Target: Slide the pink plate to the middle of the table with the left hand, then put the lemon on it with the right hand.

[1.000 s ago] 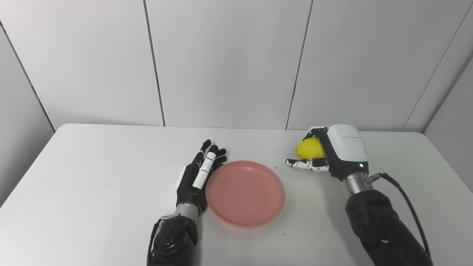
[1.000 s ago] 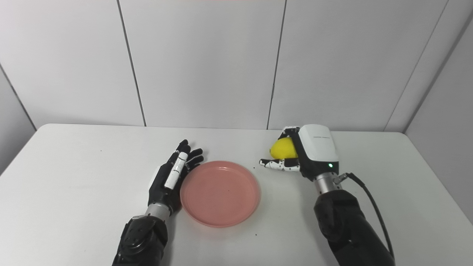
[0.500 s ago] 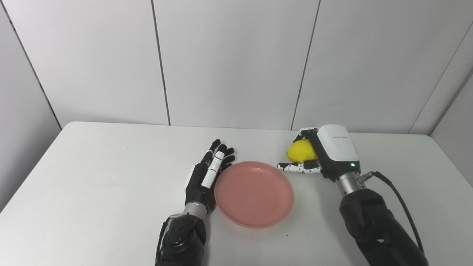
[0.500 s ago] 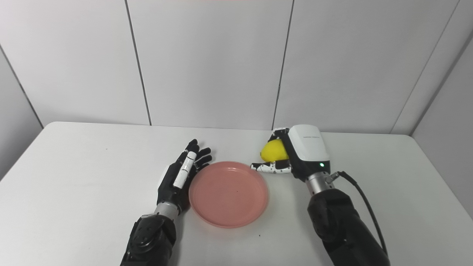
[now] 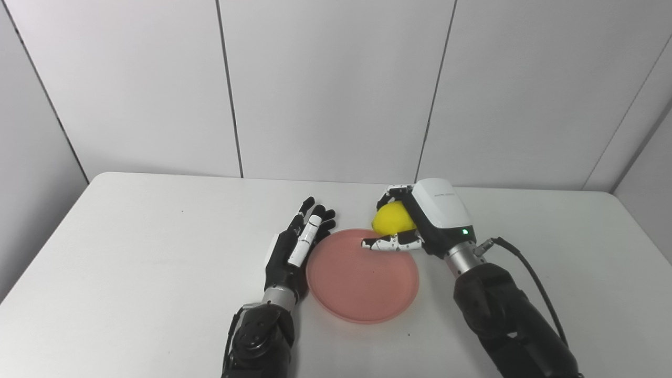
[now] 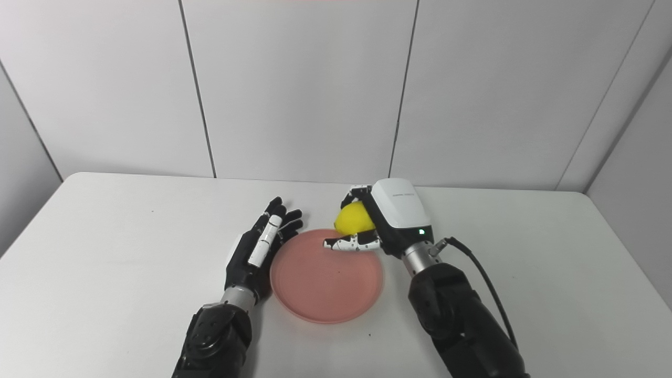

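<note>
right hand (image 5: 420,226) fingers round lemon (image 5: 391,219) | over pink plate (image 5: 362,283) rim

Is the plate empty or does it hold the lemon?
Empty. The lemon is still gripped in the right hand, above the plate's far rim.

We see only part of the yellow lemon (image 5: 389,219); the white-backed right hand (image 5: 428,220) covers its right side. Both dark forearms are cut by the bottom edge. The round pink plate's (image 5: 362,283) left rim contact with the black left hand (image 5: 294,247) can't be resolved.
</note>
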### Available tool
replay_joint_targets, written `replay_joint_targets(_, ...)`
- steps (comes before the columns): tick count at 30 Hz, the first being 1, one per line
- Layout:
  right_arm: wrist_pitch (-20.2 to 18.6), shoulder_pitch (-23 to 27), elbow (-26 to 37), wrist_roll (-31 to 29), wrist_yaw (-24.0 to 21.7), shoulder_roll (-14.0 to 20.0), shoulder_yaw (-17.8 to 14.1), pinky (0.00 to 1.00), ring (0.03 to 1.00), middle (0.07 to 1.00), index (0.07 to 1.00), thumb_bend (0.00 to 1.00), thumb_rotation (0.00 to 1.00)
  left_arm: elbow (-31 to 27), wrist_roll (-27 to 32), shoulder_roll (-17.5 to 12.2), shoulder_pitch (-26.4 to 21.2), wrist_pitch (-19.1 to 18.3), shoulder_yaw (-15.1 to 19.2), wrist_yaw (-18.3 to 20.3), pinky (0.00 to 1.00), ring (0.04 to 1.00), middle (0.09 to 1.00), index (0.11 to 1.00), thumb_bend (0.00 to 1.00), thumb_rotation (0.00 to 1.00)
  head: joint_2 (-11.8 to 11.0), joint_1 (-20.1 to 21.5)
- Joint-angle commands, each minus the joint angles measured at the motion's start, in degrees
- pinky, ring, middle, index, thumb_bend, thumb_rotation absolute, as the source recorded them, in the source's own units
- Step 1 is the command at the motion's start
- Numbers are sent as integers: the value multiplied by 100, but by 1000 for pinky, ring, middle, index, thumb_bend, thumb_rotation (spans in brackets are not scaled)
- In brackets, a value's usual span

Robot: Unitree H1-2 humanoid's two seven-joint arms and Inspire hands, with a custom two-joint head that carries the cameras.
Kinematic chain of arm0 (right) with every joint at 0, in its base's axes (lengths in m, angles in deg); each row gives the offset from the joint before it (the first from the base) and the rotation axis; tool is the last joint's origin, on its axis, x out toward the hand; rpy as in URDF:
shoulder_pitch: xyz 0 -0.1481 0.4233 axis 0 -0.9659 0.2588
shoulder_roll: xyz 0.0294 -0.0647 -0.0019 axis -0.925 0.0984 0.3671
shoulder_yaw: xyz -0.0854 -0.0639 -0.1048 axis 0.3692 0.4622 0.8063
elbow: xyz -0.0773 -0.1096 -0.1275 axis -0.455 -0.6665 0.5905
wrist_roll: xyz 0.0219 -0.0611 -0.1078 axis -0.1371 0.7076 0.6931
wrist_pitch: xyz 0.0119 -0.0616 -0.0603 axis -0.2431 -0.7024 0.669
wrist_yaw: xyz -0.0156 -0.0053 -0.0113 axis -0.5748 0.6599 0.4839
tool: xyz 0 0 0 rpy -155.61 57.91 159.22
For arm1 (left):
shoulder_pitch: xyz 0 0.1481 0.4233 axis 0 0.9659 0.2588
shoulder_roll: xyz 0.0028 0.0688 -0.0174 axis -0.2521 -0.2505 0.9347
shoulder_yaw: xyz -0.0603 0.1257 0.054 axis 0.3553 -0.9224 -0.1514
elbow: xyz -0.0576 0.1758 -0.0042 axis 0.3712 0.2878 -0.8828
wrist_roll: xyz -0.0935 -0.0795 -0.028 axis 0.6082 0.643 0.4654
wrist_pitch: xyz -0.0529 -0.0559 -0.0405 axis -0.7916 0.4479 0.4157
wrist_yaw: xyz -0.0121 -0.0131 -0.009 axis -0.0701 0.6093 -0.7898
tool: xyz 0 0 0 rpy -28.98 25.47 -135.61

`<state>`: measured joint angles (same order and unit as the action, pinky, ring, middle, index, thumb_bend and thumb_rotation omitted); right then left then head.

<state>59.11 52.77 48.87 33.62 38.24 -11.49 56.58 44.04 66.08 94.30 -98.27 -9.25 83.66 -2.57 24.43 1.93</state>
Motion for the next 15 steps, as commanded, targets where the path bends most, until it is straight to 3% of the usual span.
replay_joint_targets(1, 222, 341, 77, 48, 53, -43, -8, 269, 351, 432, 528, 597, 448, 204, -22, -8, 147, -257, 33, -110, 866, 808, 779, 918, 679, 635, 11, 1)
replay_joint_targets(5, 273, 403, -14, 126, 24, -68, 100, 291, 382, 445, 541, 594, 478, 252, -35, -31, 117, -230, 33, -105, 871, 819, 779, 929, 683, 651, 11, -5)
replay_joint_targets(7, 330, 453, -113, 149, -6, -73, 171, 260, 328, 394, 472, 591, 466, 254, -35, -32, 110, -237, 42, -119, 882, 815, 780, 932, 686, 656, 9, 5)
replay_joint_targets(10, 405, 519, -246, 177, -67, -70, 258, 261, 338, 418, 496, 586, 459, 268, -48, -40, 99, -235, 43, -123, 900, 826, 776, 929, 689, 659, 9, 5)
replay_joint_targets(15, 591, 572, -434, 116, -98, -102, 343, 198, 271, 352, 511, 590, 439, 397, -166, -46, 50, -51, 37, -204, 899, 832, 773, 916, 676, 880, 0, 50)
